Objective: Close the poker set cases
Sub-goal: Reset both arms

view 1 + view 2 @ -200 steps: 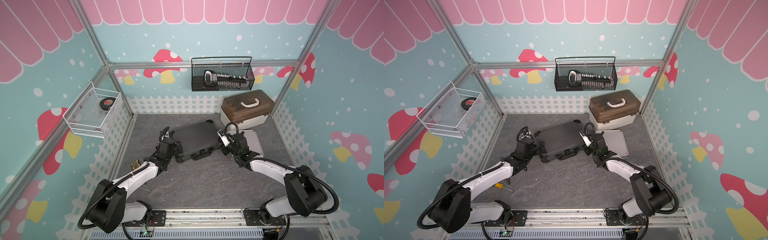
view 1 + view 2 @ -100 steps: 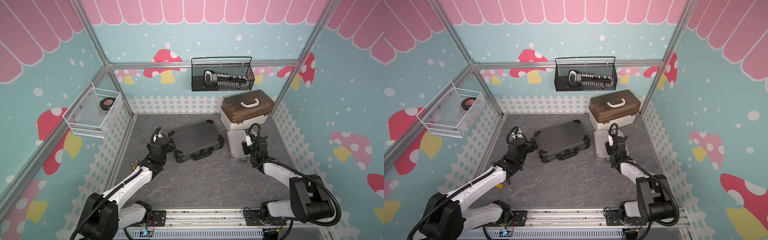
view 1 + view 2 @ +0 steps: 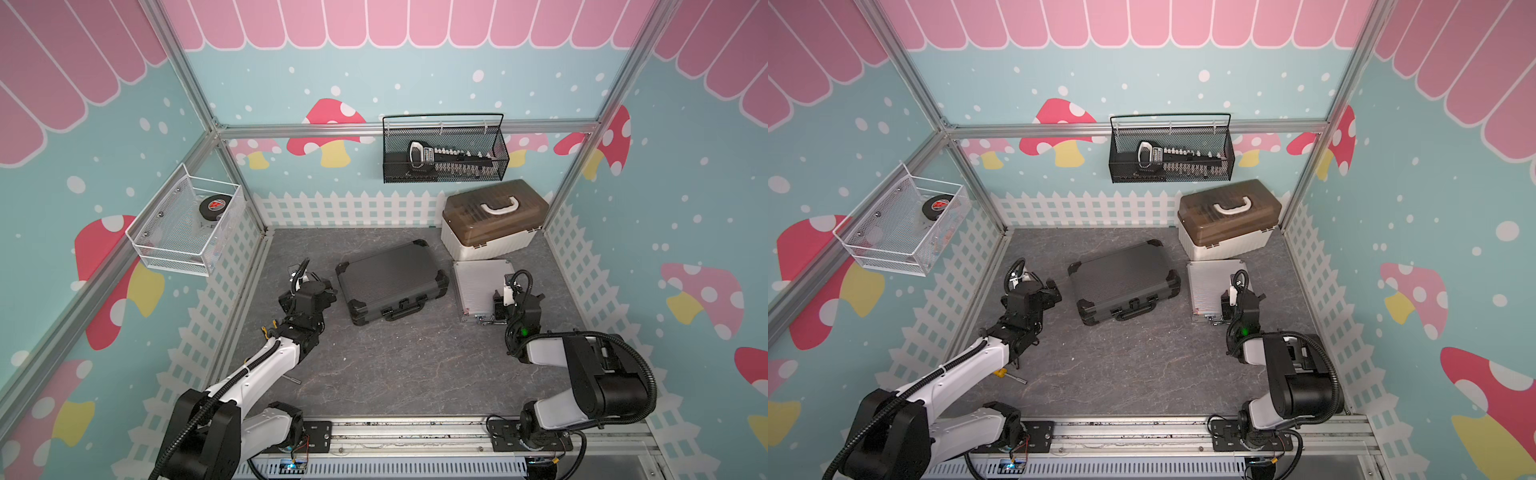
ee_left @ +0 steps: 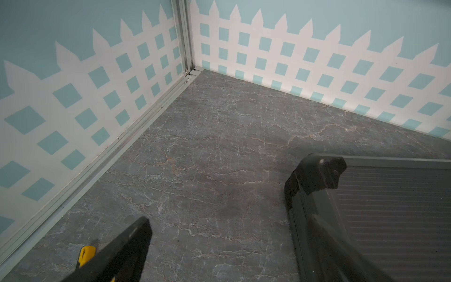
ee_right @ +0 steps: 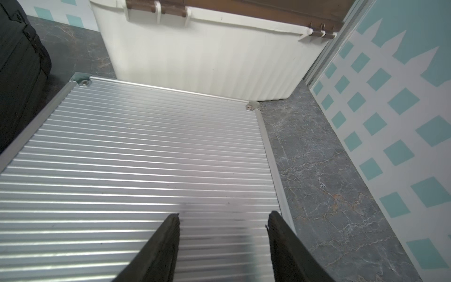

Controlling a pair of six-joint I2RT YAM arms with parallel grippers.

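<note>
So, counter (image 3: pixel 374 374): grey stone-veined top, matte, bare across its 6 o'clock half in both top views.
Walls (image 3: pixel 415 83): teal, dotted white, with pink scallops above, red mushrooms, and a white picket fence printed along the foot; aluminium posts stand in the corners.
White wire basket (image 3: pixel 183 224): hung on the 9 o'clock wall, with a black disc (image 3: pixel 214 204) inside.
Black wire basket (image 3: pixel 444 153): hung on the 12 o'clock wall; what it holds is too small to name.
White storage box (image 3: pixel 490 232): in the 1 o'clock corner, brown see-through lid down, white handle on top.
Yellow-handled tool (image 3: pixel 1001 372): lies on the counter by the left arm, at about 8 o'clock.
Black case (image 3: pixel 390 280): mid-counter, lying flat and turned a little; ribbed lid down, rounded corner caps, handle on its 6 o'clock edge.
Silver case (image 3: pixel 478 286): just beside the black case at its 3 o'clock, with a narrow gap between; ribbed aluminium lid down flat, riveted corners, metal fittings on its 6 o'clock edge; its 12 o'clock edge sits right at the foot of the box.
Left gripper (image 3: pixel 322 291): at 9 o'clock of the black case, apart from it, spread wide, holding nothing.
Right gripper (image 5: pixel 223 244): above the silver case's 4 o'clock corner, fingers (image 5: pixel 161 249) parted with only lid showing between them, holding nothing.
</note>
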